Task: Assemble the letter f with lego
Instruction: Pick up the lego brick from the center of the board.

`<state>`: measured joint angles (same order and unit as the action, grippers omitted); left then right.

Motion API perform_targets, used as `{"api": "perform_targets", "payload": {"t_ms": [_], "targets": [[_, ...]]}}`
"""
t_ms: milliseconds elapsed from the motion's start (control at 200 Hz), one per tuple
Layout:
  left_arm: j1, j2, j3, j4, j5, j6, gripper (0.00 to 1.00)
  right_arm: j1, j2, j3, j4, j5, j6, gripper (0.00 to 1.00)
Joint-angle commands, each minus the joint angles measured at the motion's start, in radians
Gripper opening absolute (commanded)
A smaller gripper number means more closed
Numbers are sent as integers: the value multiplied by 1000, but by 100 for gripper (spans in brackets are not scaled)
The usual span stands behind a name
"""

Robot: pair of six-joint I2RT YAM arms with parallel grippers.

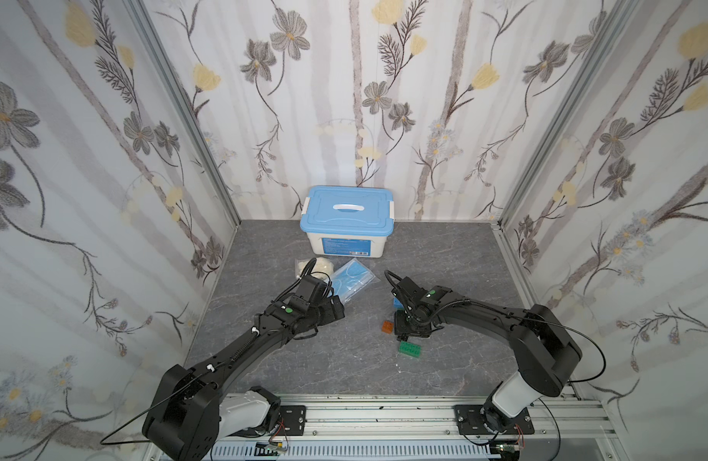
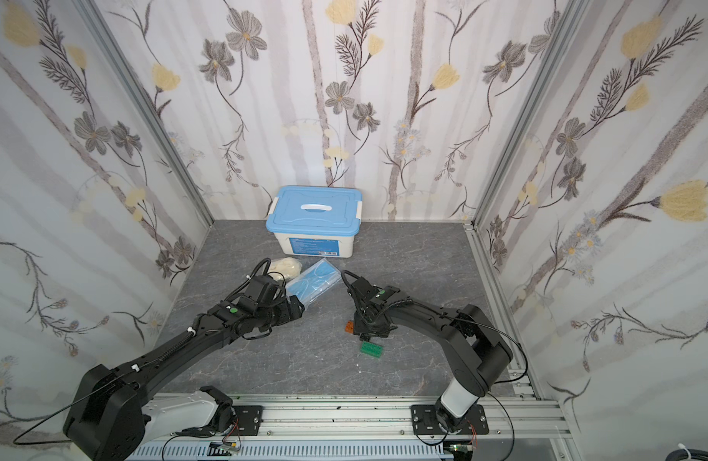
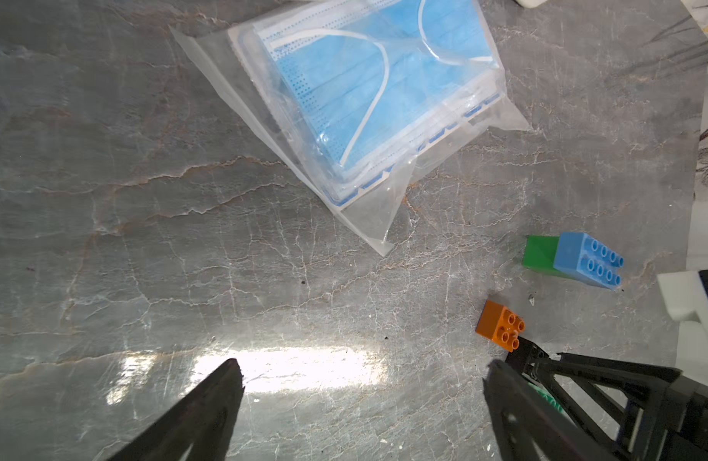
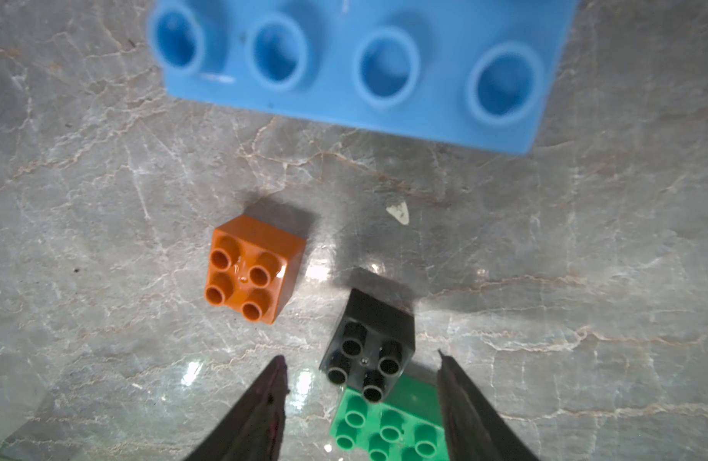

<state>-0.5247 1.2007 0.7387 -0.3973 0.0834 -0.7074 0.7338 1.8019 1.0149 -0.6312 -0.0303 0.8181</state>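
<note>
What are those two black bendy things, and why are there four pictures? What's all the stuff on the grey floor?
They are two robot arms, each ending in a two-finger pincher called a gripper. Two pictures look down from above on everything; the two close-ups come from little cameras on the arms' wrists. On the grey table lie an orange brick, a black brick, a blue brick and two green bricks, plus a pack of face masks and a blue-lidded box. The left gripper is open over bare table. The right gripper sits around the black brick without touching it, so nothing is held yet.
</note>
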Motion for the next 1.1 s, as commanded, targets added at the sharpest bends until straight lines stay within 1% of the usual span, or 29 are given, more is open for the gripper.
{"api": "perform_targets", "payload": {"t_ms": [0,215,340,585,729,849,1094], "targets": [[0,-11,-8,13,8,-13,97,3,18,6,30,27,39,60],[0,-9,-15,25,12,-23,96,3,49,8,52,14,68,60],[0,-9,-18,29,14,-26,97,3,60,13,46,23,80,58],[0,-25,-27,29,12,-29,97,7,92,24,54,18,87,49],[0,-33,-29,33,13,-29,97,10,105,36,44,30,86,49],[1,-29,-28,31,14,-29,97,12,112,51,30,45,80,44],[0,-36,-24,24,10,-26,97,14,126,59,17,68,66,40]]}}
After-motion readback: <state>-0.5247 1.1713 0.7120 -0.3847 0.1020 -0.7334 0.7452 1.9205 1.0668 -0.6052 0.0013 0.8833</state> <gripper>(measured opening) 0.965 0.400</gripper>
